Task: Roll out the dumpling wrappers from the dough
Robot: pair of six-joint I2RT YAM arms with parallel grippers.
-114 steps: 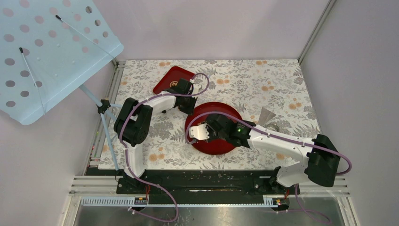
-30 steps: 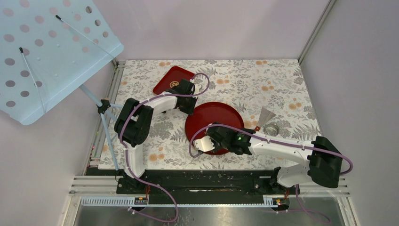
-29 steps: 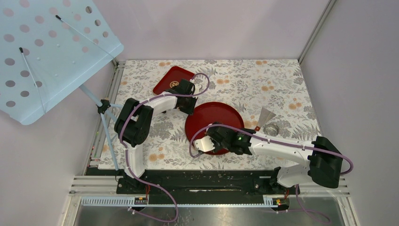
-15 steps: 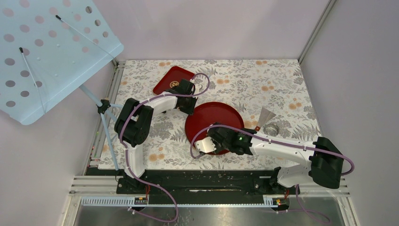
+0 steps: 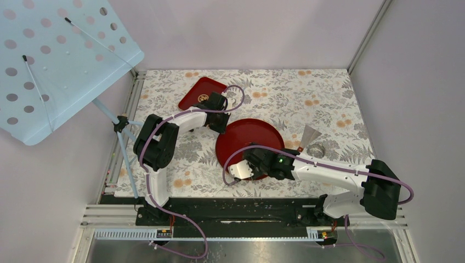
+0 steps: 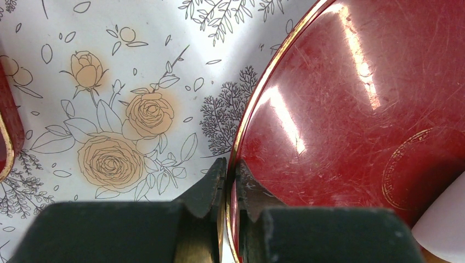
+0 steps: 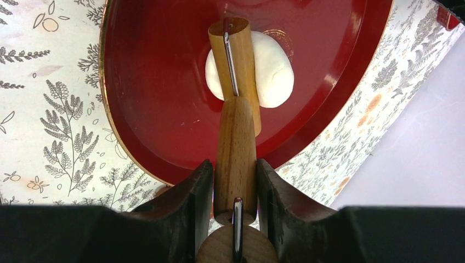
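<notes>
Grips the handle of a wooden roller (image 7: 235,156) with the right pincer (image 7: 234,166), jaws held partly apart by the wood. Lays the roller's barrel across a dumpling wrapper (image 7: 276,72), a white disc lying inside a round red plate (image 7: 156,104) on the flowered bench (image 6: 109,66). Pinches that plate's gilt rim with the left pincer (image 6: 231,169), almost fully closed.

Reaching forward with left arm (image 5: 164,130), elbow bent; pinching plate rim (image 6: 248,112) in left gripper (image 6: 230,167), jaws nearly together. Stretching right arm (image 5: 329,167) low and leftward, clamping roller handle (image 7: 234,137) in right gripper (image 7: 234,167).
</notes>
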